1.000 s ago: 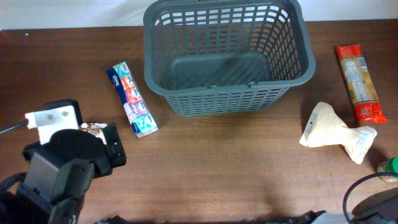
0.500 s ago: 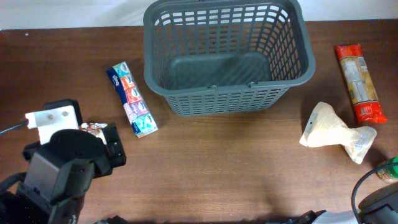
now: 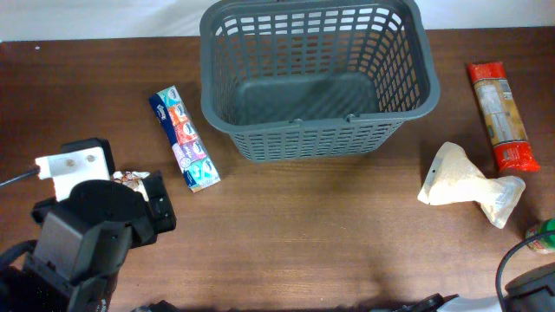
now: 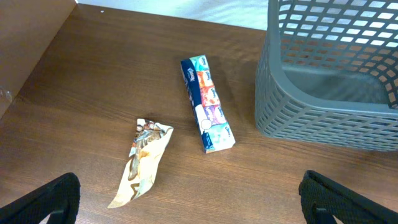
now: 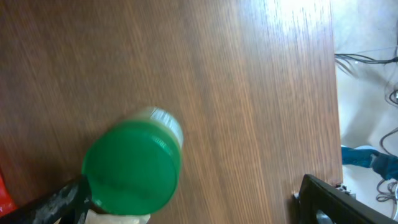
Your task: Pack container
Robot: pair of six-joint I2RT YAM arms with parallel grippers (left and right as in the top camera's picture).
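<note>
The container (image 3: 312,140), a large dark grey lattice basket, stands empty at the back middle of the table; its wall (image 4: 311,118) fills the upper right of the left wrist view. My left gripper (image 4: 196,211) is open above bare wood, a crumpled snack wrapper (image 4: 143,162) just ahead of it and a long tissue pack (image 4: 207,102) beyond. My right gripper (image 5: 193,208) is also open, with a green-capped bottle (image 5: 132,165) close against its left finger (image 5: 56,202).
On the right lie a white bag (image 3: 468,184), a red pasta pack (image 3: 499,113) and the green-capped bottle (image 3: 542,234) at the table edge. The tissue pack (image 3: 184,139) lies left of the basket. The left arm (image 3: 87,234) covers the front left corner.
The right arm's visible part at the bottom right corner has shifted slightly to the right. No object has moved, and both grippers stay open.
</note>
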